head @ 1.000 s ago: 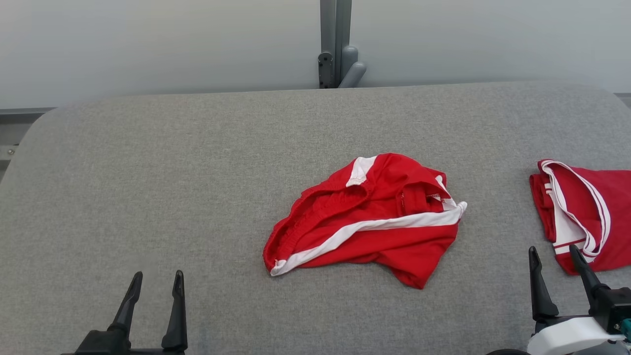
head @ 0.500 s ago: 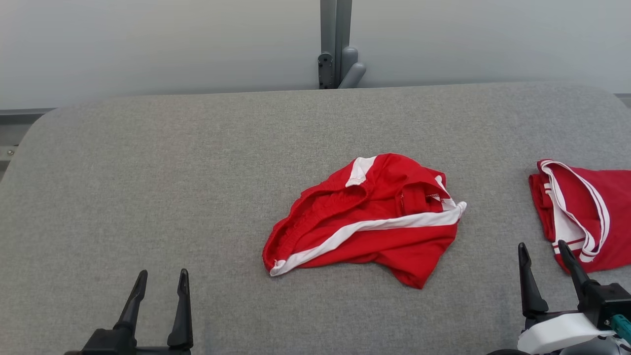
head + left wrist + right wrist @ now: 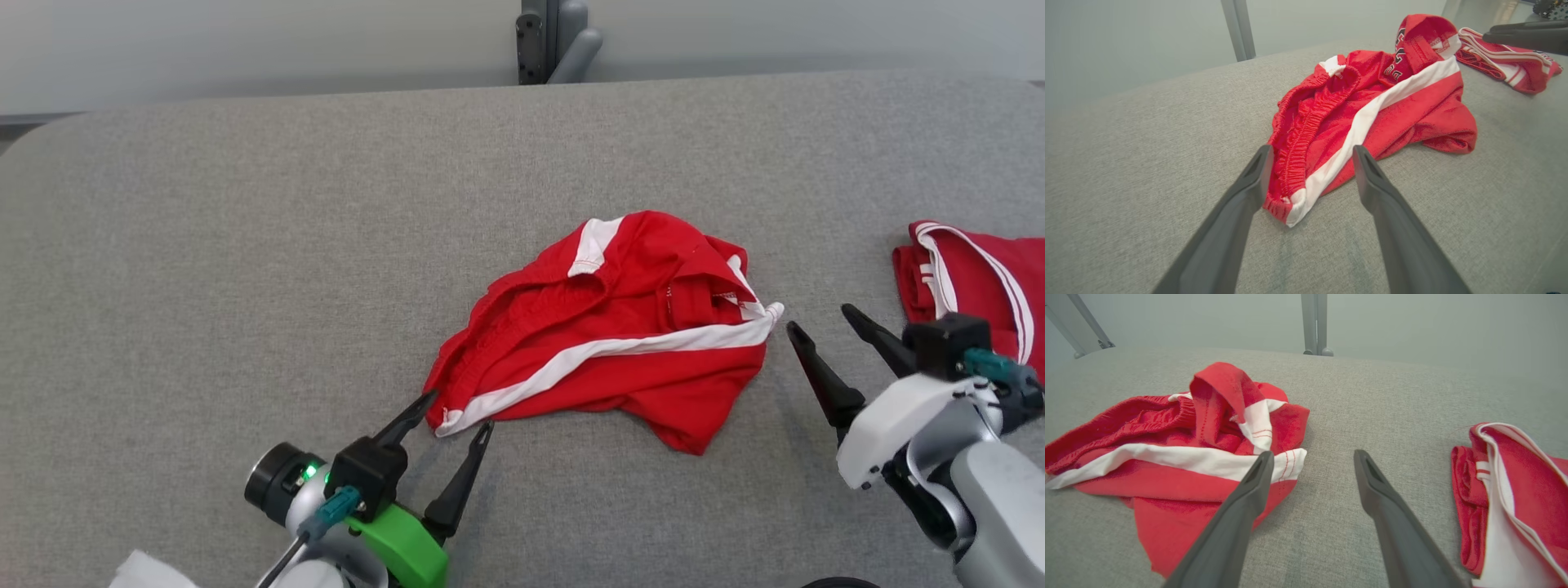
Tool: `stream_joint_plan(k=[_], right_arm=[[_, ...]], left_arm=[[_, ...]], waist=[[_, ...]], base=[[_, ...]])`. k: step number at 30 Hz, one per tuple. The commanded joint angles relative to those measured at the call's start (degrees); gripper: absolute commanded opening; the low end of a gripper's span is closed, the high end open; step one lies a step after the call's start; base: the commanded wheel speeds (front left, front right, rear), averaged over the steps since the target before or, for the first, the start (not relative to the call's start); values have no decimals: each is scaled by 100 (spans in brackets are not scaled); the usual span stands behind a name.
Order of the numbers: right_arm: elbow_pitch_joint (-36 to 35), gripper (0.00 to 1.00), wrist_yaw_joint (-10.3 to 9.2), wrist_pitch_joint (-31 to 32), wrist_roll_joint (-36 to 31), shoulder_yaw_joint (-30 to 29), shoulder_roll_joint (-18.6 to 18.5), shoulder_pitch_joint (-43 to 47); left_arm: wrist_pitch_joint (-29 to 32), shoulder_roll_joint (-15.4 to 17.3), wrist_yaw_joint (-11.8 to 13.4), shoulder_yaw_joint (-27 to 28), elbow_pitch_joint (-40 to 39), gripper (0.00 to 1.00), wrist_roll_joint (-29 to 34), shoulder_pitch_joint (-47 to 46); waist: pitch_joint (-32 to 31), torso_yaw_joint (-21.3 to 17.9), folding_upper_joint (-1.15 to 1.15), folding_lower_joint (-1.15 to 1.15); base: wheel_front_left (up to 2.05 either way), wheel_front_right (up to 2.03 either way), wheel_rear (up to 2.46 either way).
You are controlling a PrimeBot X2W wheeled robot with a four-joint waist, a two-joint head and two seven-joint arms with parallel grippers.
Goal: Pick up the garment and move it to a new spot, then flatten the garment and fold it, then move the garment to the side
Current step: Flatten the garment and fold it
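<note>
The garment (image 3: 620,343), red shorts with a white side stripe, lies crumpled in the middle of the grey padded table (image 3: 245,245). My left gripper (image 3: 460,411) is open at its near left corner. In the left wrist view the waistband end of the garment (image 3: 1372,102) sits between the two fingers of the left gripper (image 3: 1311,149), low over the table. My right gripper (image 3: 819,318) is open just right of the garment's right edge. In the right wrist view the left finger of the right gripper (image 3: 1313,453) overlaps the white stripe's end on the garment (image 3: 1167,457). Neither gripper holds anything.
A second red and white garment (image 3: 971,278) lies folded at the table's right edge, close behind my right gripper, and is also in the right wrist view (image 3: 1511,490). A grey post (image 3: 551,41) stands behind the table's far edge. Bare grey padding stretches to the left.
The head camera has tipped down. Both arms have reached forward: the left gripper up to the garment's near left corner, the right gripper leftward to its right edge. The garment has not moved.
</note>
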Motion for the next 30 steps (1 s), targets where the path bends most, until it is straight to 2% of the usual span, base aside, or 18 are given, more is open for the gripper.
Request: stream_joint_plan(k=[1, 7, 16, 24, 25, 26, 27, 28, 29, 30], right_arm=[[7, 100, -7, 289, 322, 329, -247, -252], [47, 100, -7, 1345, 1657, 1526, -1108, -1174], [18, 100, -7, 1275, 2276, 2165, -1527, -1607], [0, 100, -7, 1052, 2645, 2650, -1701, -1848], [-4, 95, -6, 1034, 2680, 2693, -1718, -1873], [-18, 79, -7, 1014, 2711, 2748, -1736, -1895], [-21, 50, -7, 980, 2744, 2792, -1759, -1907], [-29, 35, -7, 952, 2779, 2841, -1774, -1924], [-39, 1, -7, 902, 2826, 2873, -1792, -1938], [-54, 0, -7, 865, 2864, 2911, -1825, -1950]], left_arm=[[186, 138, 13, -190, 77, 100, -112, -235], [1025, 474, 14, -1029, 324, 100, -585, -1005], [1197, 648, 13, -1095, 358, 100, -767, -1303], [1243, 714, 13, -1162, 390, 100, -900, -1336], [1241, 719, 13, -1160, 390, 100, -911, -1331], [1242, 729, 14, -1166, 389, 100, -914, -1328], [1242, 738, 15, -1169, 386, 100, -922, -1324], [1234, 742, 15, -1171, 381, 100, -939, -1316], [1231, 737, 15, -1178, 374, 100, -974, -1303], [1231, 714, 15, -1178, 366, 98, -1034, -1280]], waist=[[347, -18, 0, 0], [695, 97, 0, 0], [847, 223, 0, 0], [852, 227, 0, 0], [847, 222, 0, 0], [842, 215, 0, 0], [837, 209, 0, 0], [831, 203, 0, 0], [823, 197, 0, 0], [816, 189, 0, 0]], base=[[0, 0, 0], [0, 0, 0], [0, 0, 0], [0, 0, 0], [0, 0, 0], [0, 0, 0], [0, 0, 0], [0, 0, 0], [0, 0, 0], [0, 0, 0]])
